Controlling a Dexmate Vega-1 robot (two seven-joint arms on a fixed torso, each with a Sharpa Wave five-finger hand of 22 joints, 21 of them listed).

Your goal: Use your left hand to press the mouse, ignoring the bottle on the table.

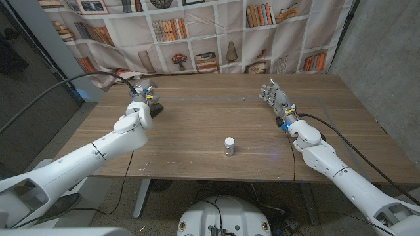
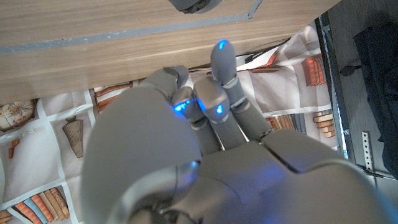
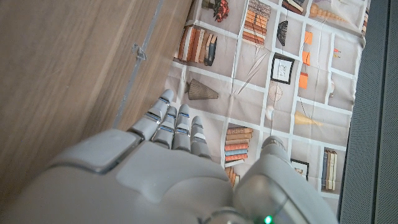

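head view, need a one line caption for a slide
Left hand over a dark mouse at the wooden table's far left, small white bottle untouched mid-table, right hand open, raised.

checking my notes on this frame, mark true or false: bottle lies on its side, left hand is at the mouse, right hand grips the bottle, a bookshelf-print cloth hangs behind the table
1. The small clear bottle with a white cap lies on its side. False: it stands upright on the wooden table.
2. The left hand is at the dark mouse, at the table's far left. True.
3. The right hand grips the bottle. False: it holds nothing, fingers apart, well away from it.
4. A bookshelf-print cloth hangs behind the table. True.
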